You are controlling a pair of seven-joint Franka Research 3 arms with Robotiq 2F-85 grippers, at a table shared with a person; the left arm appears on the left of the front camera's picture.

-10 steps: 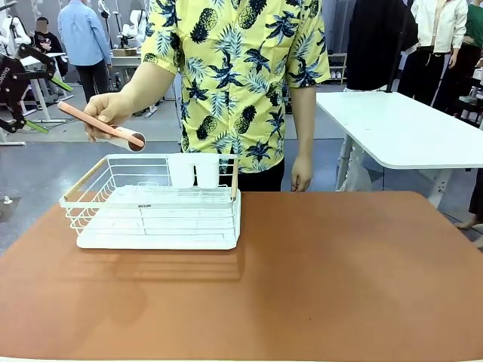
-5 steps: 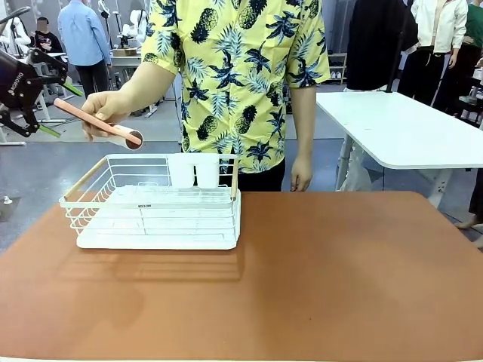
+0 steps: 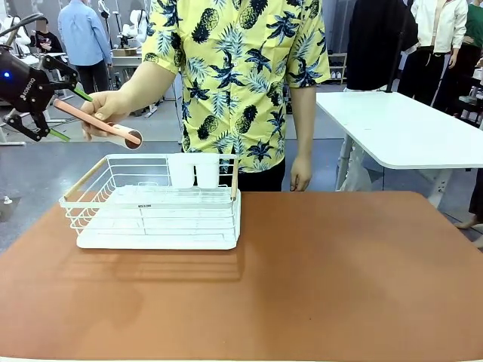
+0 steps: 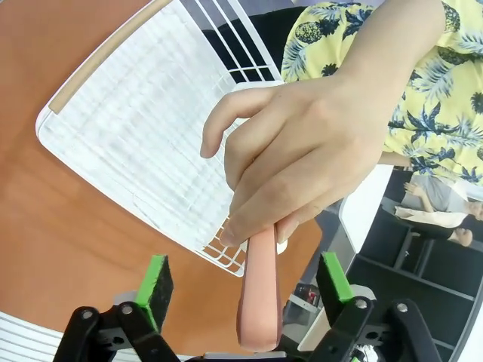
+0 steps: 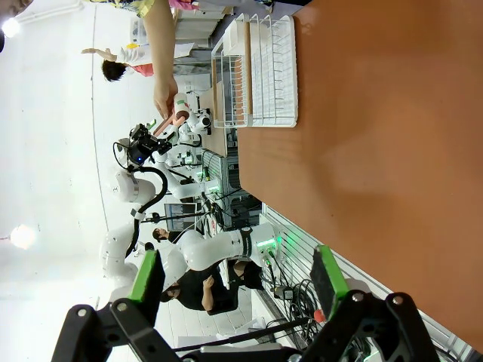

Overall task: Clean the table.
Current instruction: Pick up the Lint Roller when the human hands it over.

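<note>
- Step in hand, as I read it: handover. The person's hand [image 3: 107, 108] holds a pink-handled tool [image 3: 98, 123] out over the left end of the wire rack [image 3: 151, 226], free end of the handle pointed at the left gripper [image 3: 64, 113].
- Left wrist view: left gripper [image 4: 245, 279] is open and straddles the handle's free end [image 4: 260, 309]. The green pads [image 4: 155, 275] sit on either side with a gap on both; no contact visible.
- To do it well: keep the handle centred between the pads and clamp on the bare stretch below the person's fingers [image 4: 256, 204], which sit close above the pads. Don't advance further. Pull away only once the hand lets go.
- Risk: the handle is narrow and rounded, so an off-centre clamp could twist it.
- Right gripper [image 5: 238, 279] is open with nothing in it, hanging over the near side of the surface [image 5: 377, 136].
- Surface [image 3: 339, 271]: the reddish-brown top, directly in front of the robot; the rack stands on its far left part.
- Rack looks empty apart from a white cutlery cup [image 3: 192, 172] clipped at its back wall. Can't tell what's inside the cup.
</note>
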